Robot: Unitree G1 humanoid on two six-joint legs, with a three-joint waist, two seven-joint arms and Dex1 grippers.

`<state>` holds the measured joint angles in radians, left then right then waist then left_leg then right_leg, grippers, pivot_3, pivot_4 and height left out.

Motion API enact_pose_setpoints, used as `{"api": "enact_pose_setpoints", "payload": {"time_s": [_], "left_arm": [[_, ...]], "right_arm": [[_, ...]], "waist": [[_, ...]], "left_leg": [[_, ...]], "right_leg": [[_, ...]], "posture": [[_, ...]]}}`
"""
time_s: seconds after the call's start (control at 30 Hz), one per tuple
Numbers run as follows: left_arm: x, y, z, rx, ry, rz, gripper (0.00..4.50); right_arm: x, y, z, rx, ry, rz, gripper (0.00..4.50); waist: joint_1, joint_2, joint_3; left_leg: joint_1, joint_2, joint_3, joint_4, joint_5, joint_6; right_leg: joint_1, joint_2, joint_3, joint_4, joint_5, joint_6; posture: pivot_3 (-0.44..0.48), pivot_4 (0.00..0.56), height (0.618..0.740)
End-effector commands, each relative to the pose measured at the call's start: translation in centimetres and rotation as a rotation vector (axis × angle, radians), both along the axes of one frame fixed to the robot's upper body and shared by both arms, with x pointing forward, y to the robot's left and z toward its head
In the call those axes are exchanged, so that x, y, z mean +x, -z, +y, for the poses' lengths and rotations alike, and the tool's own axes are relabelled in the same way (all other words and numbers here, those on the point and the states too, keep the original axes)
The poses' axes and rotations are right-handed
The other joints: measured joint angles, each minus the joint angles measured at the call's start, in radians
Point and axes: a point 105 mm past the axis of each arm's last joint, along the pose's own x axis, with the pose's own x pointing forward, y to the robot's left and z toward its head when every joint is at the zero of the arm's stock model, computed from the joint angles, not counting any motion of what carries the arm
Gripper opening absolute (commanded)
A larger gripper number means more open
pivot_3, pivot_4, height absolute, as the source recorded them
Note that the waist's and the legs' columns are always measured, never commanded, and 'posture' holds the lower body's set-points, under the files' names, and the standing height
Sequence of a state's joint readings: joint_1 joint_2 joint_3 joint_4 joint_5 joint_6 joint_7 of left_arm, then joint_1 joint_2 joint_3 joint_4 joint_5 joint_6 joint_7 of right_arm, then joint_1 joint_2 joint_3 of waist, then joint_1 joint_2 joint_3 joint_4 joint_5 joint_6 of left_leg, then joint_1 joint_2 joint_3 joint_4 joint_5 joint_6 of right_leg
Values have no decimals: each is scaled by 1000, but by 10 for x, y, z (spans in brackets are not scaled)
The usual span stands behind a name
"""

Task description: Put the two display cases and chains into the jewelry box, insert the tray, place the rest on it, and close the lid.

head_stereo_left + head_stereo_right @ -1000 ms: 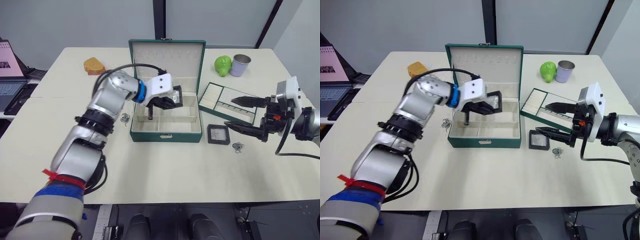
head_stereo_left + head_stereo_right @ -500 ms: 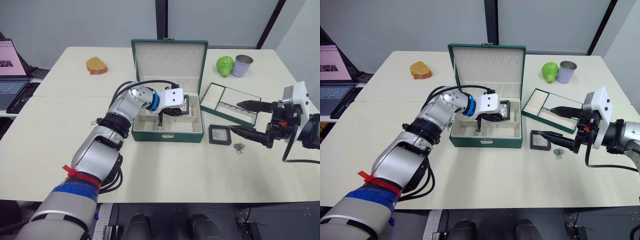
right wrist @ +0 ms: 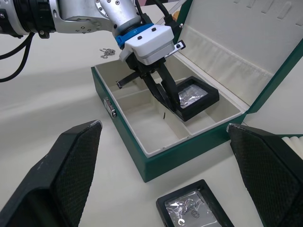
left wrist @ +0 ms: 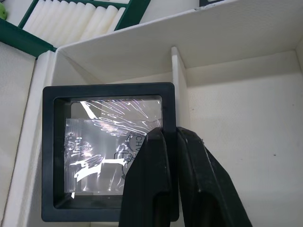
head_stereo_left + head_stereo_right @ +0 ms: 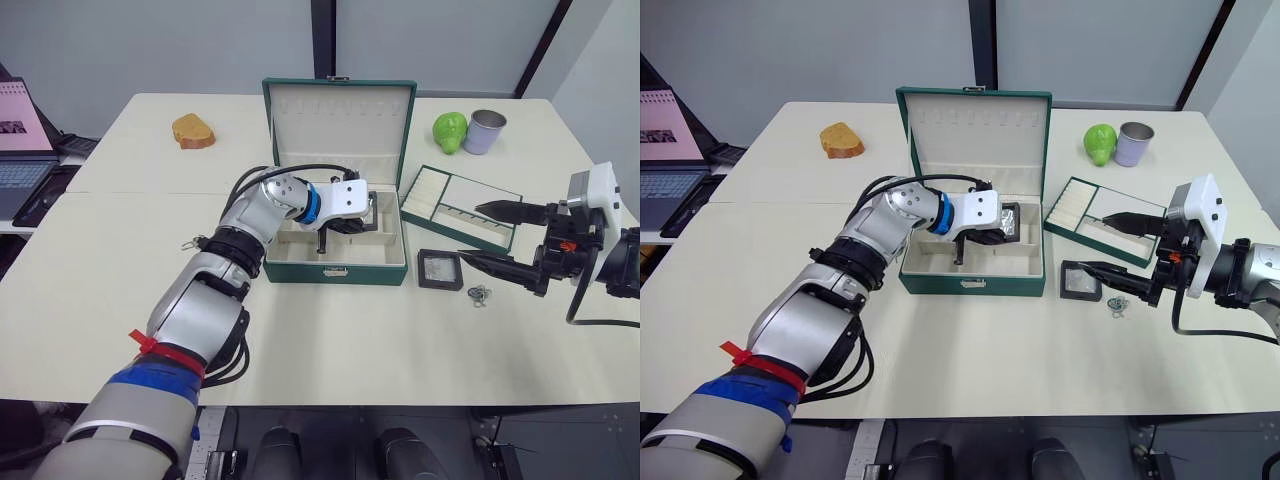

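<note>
One display case [image 4: 106,151] is held by its frame edge in the closed left tool [image 3: 166,97], low in the rear right compartment of the jewelry box [image 5: 335,268], while the second case [image 5: 438,269] is left on the counter [image 5: 320,340] just beside the wide-open, empty right tool [image 5: 495,237].

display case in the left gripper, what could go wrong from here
The left gripper pinches the display case only at one frame edge, so it may tip and land leaning on the jewelry box divider instead of flat. The right gripper waits open near the second case and a chain; a sweep could knock the chain away.
</note>
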<state>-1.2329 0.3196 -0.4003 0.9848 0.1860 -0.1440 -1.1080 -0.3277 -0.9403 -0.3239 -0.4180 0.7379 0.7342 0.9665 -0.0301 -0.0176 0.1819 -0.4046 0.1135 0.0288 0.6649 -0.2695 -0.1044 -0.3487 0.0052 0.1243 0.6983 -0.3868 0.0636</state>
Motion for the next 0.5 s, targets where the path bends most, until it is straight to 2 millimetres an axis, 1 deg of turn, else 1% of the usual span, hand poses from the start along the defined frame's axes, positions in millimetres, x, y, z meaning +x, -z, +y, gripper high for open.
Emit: {"api": "enact_pose_setpoints", "payload": {"time_s": [0.03, 0.17, 0.23, 0.3, 0.33, 0.37, 0.43, 0.5], "left_arm": [[2, -25, -8, -40, 20, -61, 1560], [0, -31, -11, -62, 37, -53, 2758], [-4, -37, -13, -96, 60, -26, 3430], [-11, -46, -14, -154, 99, 23, 4005], [-15, -53, -14, -188, 118, 44, 4382], [-18, -59, -13, -221, 134, 62, 4463], [-27, -71, -8, -277, 165, 92, 4463], [-35, -83, 1, -334, 181, 117, 4463]], "right_arm": [[-5, -13, -1, -7, -2, -51, 4500], [-4, -13, -2, -8, -2, -52, 4500], [-4, -14, -3, -8, -1, -52, 4500], [-3, -14, -4, -8, 0, -50, 4500], [-3, -14, -4, -7, 0, -50, 4500], [-2, -15, -5, -6, 1, -49, 4500], [-1, -16, -7, 0, 3, -48, 4500], [0, -16, -10, 6, 5, -43, 4500]], "waist": [[0, 0, 0], [0, 0, 0], [0, 0, 0], [-1, 0, 0], [-1, 0, 0], [-2, 0, 0], [-2, 0, 0], [-5, 0, 0]], "left_leg": [[0, 0, 0, 0, 0, 0], [-1, 0, 0, 0, 0, 0], [-1, 0, 0, 0, 0, 0], [-1, 0, 0, 0, 0, 0], [-1, 0, 0, 0, 0, 0], [-1, 0, 0, 0, 0, 0], [-1, 0, -1, 0, 0, 0], [-1, 0, -1, 0, 0, 0]], "right_leg": [[0, 0, 0, 0, 0, 0], [0, 0, -1, 0, 0, 0], [0, 0, 0, 0, 0, 0], [0, 0, -1, 0, 0, 0], [0, 0, -1, 0, 0, 0], [0, 0, -1, 0, 0, 0], [0, 0, -1, 0, 0, 0], [0, 0, -1, 0, 0, 0]], "posture": [[0, 150, 740], [0, 150, 740], [0, 150, 740], [0, 150, 740], [0, 150, 740], [0, 150, 740], [0, 150, 740], [0, 150, 740]]}}
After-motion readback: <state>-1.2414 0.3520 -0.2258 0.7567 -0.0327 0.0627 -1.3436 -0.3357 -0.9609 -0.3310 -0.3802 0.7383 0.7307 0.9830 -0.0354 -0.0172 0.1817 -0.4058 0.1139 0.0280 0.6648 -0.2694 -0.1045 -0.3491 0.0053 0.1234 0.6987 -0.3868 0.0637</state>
